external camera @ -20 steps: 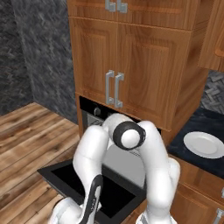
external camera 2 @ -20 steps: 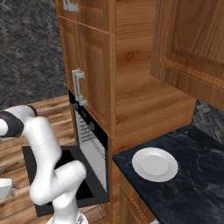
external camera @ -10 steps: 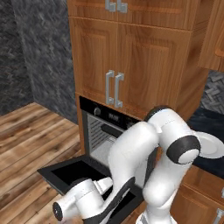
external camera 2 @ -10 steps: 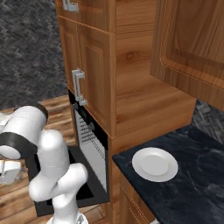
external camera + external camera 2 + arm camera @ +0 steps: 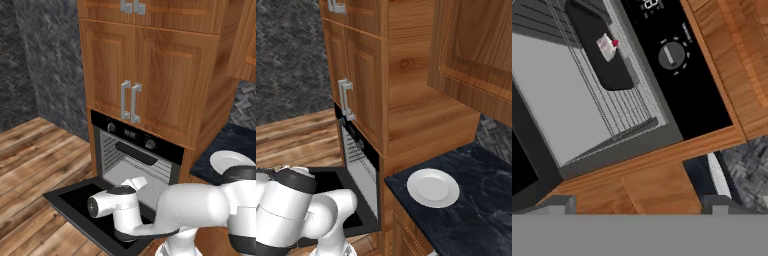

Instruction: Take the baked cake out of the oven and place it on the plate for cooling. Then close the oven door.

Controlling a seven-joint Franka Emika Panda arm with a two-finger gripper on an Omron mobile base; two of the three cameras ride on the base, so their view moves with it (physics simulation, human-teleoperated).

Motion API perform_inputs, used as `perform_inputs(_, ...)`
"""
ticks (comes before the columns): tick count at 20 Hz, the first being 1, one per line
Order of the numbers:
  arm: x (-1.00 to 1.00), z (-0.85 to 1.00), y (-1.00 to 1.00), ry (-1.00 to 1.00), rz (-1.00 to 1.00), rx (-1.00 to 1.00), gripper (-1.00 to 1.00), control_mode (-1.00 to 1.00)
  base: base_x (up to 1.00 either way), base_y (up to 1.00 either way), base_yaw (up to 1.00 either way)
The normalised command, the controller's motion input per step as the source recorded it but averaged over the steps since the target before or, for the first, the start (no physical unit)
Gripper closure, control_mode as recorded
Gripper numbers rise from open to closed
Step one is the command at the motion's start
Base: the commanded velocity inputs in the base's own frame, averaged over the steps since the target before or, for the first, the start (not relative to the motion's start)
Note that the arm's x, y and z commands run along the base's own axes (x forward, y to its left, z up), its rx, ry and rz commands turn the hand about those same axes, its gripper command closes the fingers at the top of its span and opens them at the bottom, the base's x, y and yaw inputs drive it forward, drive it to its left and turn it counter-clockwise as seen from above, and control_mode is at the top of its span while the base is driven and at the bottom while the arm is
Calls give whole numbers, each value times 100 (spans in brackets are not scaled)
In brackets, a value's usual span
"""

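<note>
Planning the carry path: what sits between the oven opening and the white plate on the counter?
In the right base view, the wooden cabinet side stands between the oven and the plate, then bare dark counter.

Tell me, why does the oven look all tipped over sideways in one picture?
Hand view: the camera rolls with the hand, so the black built-in oven slants. Left base view: it stands straight, evenly lit. Right base view: the round white plate looks sharp, without glare.
</note>
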Motion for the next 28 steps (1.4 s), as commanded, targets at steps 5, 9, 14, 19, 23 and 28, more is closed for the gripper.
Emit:
perform_inputs(5,73,0,-43,0,0,0,-100,-100,0,0,0)
perform_inputs(9,66,-3,-24,0,0,-1,-100,-100,0,0,0)
perform_inputs(14,63,-15,-6,0,-1,-5,-100,-100,0,0,0)
perform_inputs(19,54,-21,0,0,-2,-9,-100,-100,0,0,0)
perform_inputs(23,45,-34,0,0,-3,-14,-100,-100,0,0,0)
perform_inputs(28,27,-34,0,0,-1,-15,-100,-100,0,0,0)
